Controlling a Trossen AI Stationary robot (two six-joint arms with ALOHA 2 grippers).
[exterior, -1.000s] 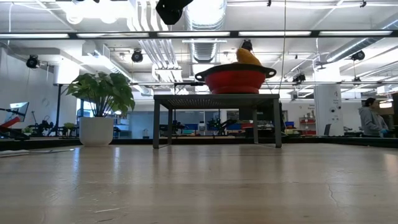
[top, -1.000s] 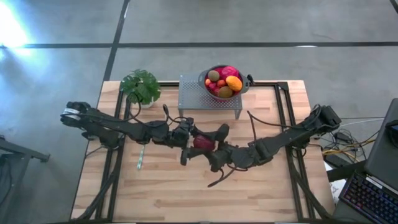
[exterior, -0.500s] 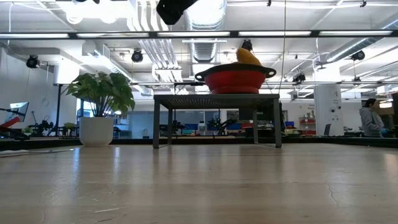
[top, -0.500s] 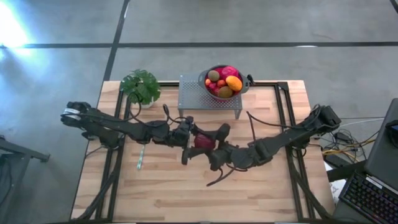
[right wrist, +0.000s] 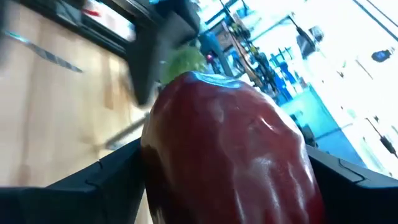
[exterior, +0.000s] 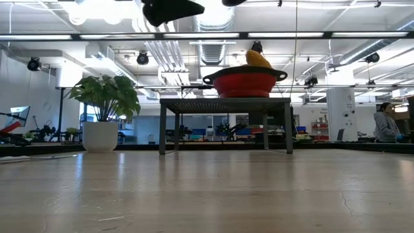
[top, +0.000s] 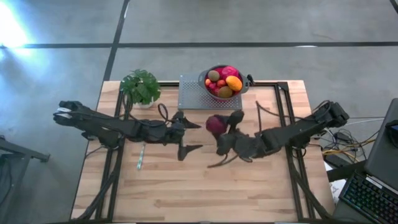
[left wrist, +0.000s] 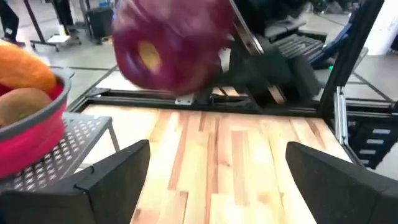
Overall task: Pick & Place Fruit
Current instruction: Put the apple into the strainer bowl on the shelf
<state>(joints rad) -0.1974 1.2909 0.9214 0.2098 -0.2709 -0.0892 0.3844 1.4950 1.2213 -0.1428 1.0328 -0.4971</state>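
Note:
A dark-red round fruit (top: 216,124) hangs above the middle of the table, with my right gripper (top: 224,129) shut on it; it fills the right wrist view (right wrist: 230,137). My left gripper (top: 198,137) stands open just left of the fruit, its fingers apart with nothing between them (left wrist: 214,180); the fruit (left wrist: 171,43) shows beyond them. The red colander (top: 222,82) with several fruits, an orange one and kiwis among them, stands on a grey perforated rack (top: 199,98) at the table's far edge. My right gripper pinches the dark-red fruit between its two fingers (right wrist: 106,180), one on each opposite side of it (right wrist: 158,168). The fingers come nearly level from the table's right side. The fruit is lifted clear of the table.
A potted green plant (top: 140,86) stands at the far left of the table. A thin green stick (top: 140,158) lies on the wood under the left arm. Bare wood stretches along the near half (top: 199,193). In the low view the rack (exterior: 225,103) bears the colander (exterior: 246,83).
The fruit has passed from between both grippers to my right gripper alone. My right gripper has carried it up and toward the far edge, nearer the rack. My left gripper has let go, turned about its own axis and stays left of the fruit.

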